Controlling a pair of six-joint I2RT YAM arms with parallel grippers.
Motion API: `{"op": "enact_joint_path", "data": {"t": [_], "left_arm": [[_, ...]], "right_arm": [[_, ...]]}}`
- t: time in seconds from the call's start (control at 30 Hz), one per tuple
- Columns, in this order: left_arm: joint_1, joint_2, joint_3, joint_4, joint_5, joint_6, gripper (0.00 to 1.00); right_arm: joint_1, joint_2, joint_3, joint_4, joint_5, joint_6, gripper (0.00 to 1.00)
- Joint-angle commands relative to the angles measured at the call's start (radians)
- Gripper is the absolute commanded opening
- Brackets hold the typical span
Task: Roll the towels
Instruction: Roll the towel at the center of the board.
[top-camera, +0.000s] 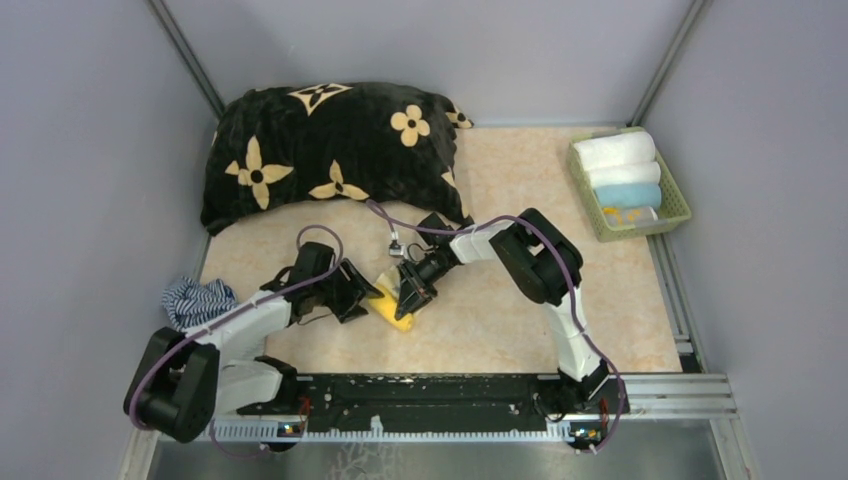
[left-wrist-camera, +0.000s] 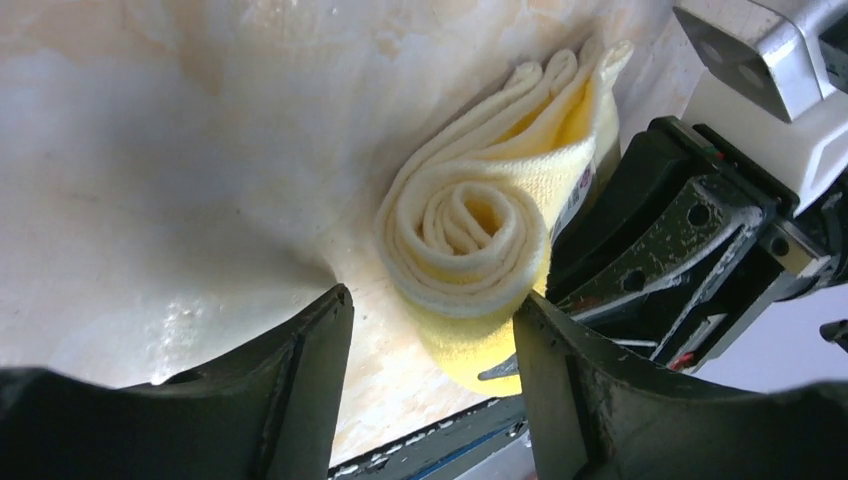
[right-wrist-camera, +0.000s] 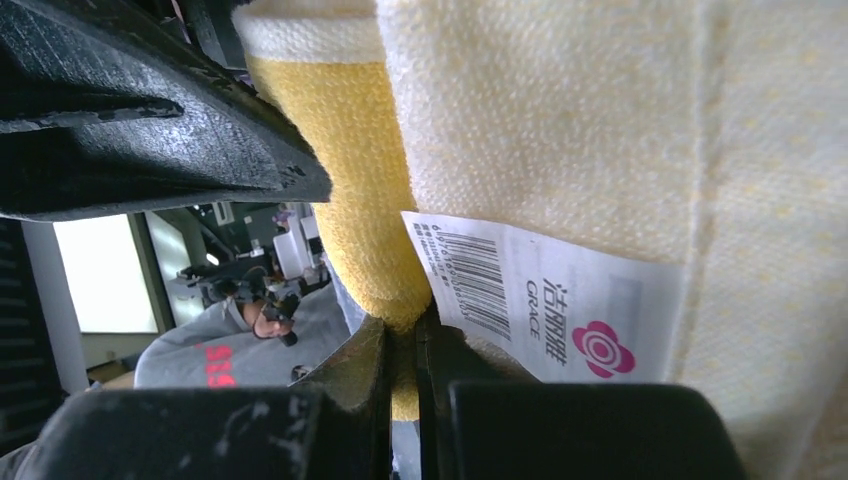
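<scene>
A yellow towel lies partly rolled on the table between the two grippers. In the left wrist view its spiral end faces the camera. My left gripper is open, its jaws standing on either side of the roll's near end, not closed on it. My right gripper is shut on a fold of the yellow towel, beside the white barcode label. In the top view the right gripper sits on the towel's right side and the left gripper on its left.
A black pillow with cream flowers lies at the back left. A green basket at the back right holds white and blue rolled towels. A blue striped towel lies crumpled at the left edge.
</scene>
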Motion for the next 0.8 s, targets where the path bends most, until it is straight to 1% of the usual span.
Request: {"op": "enact_joint_path", "data": {"t": [0.0,0.1,0.17,0.27,0.37,0.5,0.57,0.63,0.7,0.77], "left_arm": [[0.0,0.085,0.05,0.077,-0.003,0.003,0.64],[0.0,0.142,0.063,0.071,-0.01,0.017,0.56],[0.0,0.165,0.068,0.054,-0.02,0.02,0.53],[0.0,0.191,0.075,0.029,-0.034,0.026,0.47],[-0.001,0.206,0.081,0.015,-0.043,0.031,0.44],[-0.001,0.222,0.082,0.01,-0.047,0.03,0.43],[0.0,0.227,0.079,0.012,-0.043,0.028,0.43],[-0.001,0.232,0.075,0.015,-0.04,0.027,0.43],[-0.001,0.235,0.073,0.018,-0.036,0.026,0.43],[0.0,0.234,0.07,0.021,-0.035,0.023,0.43]], "right_arm": [[-0.005,0.012,0.019,-0.037,0.061,-0.025,0.0],[-0.005,-0.044,0.013,-0.06,0.124,-0.053,0.1],[-0.004,-0.107,-0.002,-0.077,0.205,-0.073,0.19],[0.012,-0.227,-0.018,-0.123,0.37,-0.12,0.29],[0.061,-0.353,-0.032,-0.157,0.586,-0.158,0.38],[0.174,-0.492,-0.041,-0.171,0.901,-0.206,0.46],[0.248,-0.547,-0.043,-0.17,1.032,-0.241,0.5],[0.329,-0.563,-0.037,-0.17,1.158,-0.284,0.51],[0.413,-0.558,-0.028,-0.166,1.278,-0.325,0.55],[0.475,-0.539,-0.017,-0.159,1.353,-0.348,0.55]]}}
